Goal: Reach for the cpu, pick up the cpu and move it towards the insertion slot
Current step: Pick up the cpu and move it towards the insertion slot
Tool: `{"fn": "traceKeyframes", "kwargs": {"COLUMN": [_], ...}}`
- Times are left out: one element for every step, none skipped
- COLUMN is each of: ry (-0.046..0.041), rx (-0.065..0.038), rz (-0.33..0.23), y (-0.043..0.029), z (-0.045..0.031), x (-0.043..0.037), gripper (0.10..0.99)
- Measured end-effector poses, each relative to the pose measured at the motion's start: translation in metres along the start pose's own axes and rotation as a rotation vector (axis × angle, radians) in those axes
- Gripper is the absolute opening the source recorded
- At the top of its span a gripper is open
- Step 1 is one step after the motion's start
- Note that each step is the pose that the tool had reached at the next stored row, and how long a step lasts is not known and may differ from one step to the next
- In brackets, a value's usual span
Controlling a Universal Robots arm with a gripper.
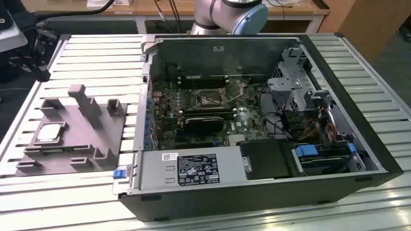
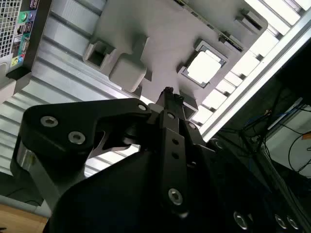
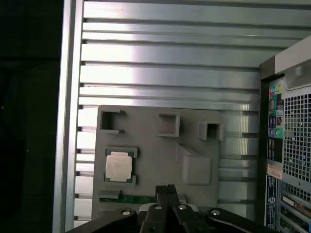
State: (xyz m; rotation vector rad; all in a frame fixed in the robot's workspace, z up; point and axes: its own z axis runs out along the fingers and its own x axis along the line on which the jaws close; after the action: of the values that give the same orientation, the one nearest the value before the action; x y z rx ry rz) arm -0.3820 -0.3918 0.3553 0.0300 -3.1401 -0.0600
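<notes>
The cpu (image 1: 50, 133) is a small silver square lying in a recess of the grey plastic fixture (image 1: 96, 139), on the exterior view's left. It also shows in both wrist views, cpu (image 2: 204, 67) and cpu (image 3: 119, 166). My black gripper (image 3: 165, 189) hangs well above the fixture, off to one side of the chip and apart from it. Its fingers (image 2: 167, 97) are pressed together with nothing between them. The insertion slot (image 1: 209, 98), a silver-framed square socket with a dark centre, sits on the motherboard inside the open computer case (image 1: 359, 159).
The fixture carries tall grey posts (image 1: 82, 98) and blocks (image 3: 195, 165) near the chip. The case's rear panel (image 3: 286, 145) stands beside the fixture. A black finned block (image 1: 204, 122) lies just below the socket. The slatted metal table (image 1: 96, 53) has a raised edge rail (image 3: 70, 121).
</notes>
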Motion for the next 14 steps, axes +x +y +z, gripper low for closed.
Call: {"fn": "traceKeyframes", "kwargs": {"ry": [0.0, 0.0, 0.0001, 0.0, 0.0, 0.0, 0.0, 0.0, 0.0001, 0.0002, 0.0001, -0.0001, 0.0, 0.0], "rx": [0.0, 0.0, 0.0, 0.0, 0.0, 0.0, 0.0, 0.0, 0.0, 0.0, 0.0, 0.0, 0.0, 0.0], "rz": [0.0, 0.0, 0.0, 0.0, 0.0, 0.0, 0.0, 0.0, 0.0, 0.0, 0.0, 0.0, 0.0, 0.0], "y": [0.0, 0.0, 0.0, 0.0, 0.0, 0.0, 0.0, 0.0, 0.0, 0.0, 0.0, 0.0, 0.0, 0.0], "z": [0.0, 0.0, 0.0, 0.0, 0.0, 0.0, 0.0, 0.0, 0.0001, 0.0003, 0.0007, 0.0012, 0.0018, 0.0027], "x": [0.0, 0.0, 0.0, 0.0, 0.0, 0.0, 0.0, 0.0, 0.0001, 0.0003, 0.0005, 0.0009, 0.0014, 0.0019], "gripper": [0.106, 0.106, 0.106, 0.106, 0.106, 0.106, 0.106, 0.106, 0.106, 0.106, 0.106, 0.106, 0.106, 0.106]}}
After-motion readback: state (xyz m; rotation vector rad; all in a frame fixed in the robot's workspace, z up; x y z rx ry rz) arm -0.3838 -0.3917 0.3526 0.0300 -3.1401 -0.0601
